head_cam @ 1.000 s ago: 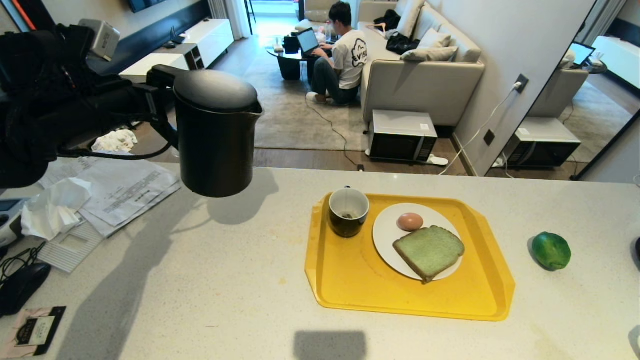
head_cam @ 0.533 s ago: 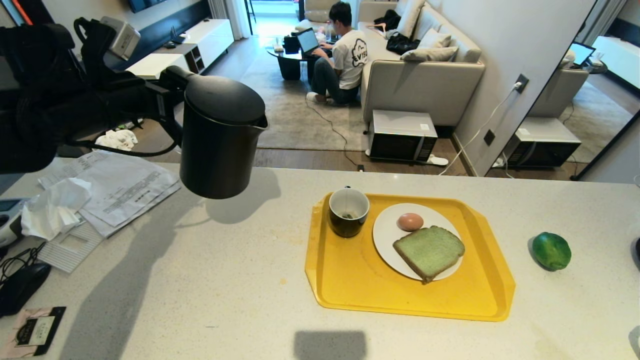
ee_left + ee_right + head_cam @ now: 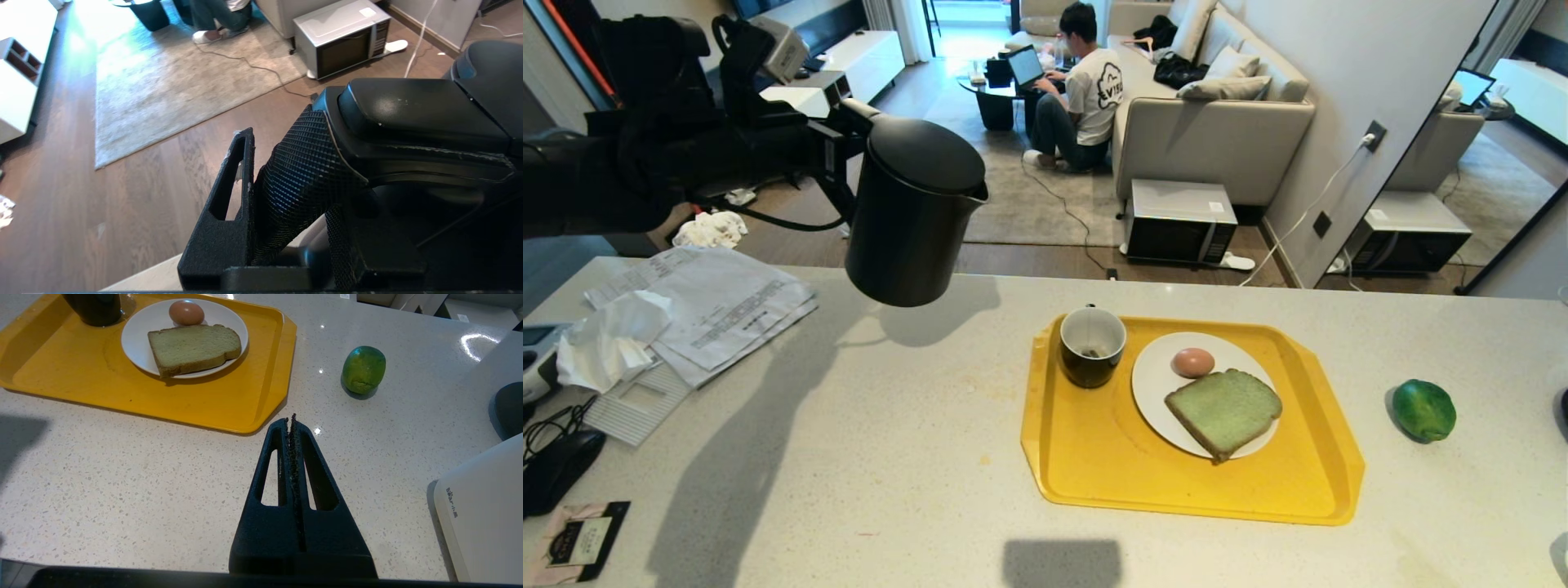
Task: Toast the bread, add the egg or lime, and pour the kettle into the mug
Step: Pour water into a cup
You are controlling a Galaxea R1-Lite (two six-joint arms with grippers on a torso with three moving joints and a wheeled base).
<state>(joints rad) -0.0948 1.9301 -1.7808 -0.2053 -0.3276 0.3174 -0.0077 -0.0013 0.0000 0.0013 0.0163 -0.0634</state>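
Note:
The tall black kettle (image 3: 915,212) hangs in the air above the counter's far left part, left of the mug, tilted slightly. My left gripper (image 3: 837,159) is shut on its textured handle (image 3: 302,179). The mug (image 3: 1091,345) stands on the yellow tray (image 3: 1094,457) beside a white plate (image 3: 1156,388). On the plate lie the egg (image 3: 1192,362) and the green bread (image 3: 1223,411). The lime (image 3: 1423,409) rests on the counter to the right of the tray. My right gripper (image 3: 291,420) is shut and empty, low over the counter near the tray's corner (image 3: 245,416).
Papers and tissue (image 3: 711,306) and a black mouse (image 3: 560,465) lie at the counter's left end. A white appliance (image 3: 482,514) stands at the right end. Beyond the counter's far edge a person (image 3: 1086,90) sits on the floor by a sofa.
My left arm has carried the kettle to the right, closer to the mug. The right arm, the tray and the lime have not moved.

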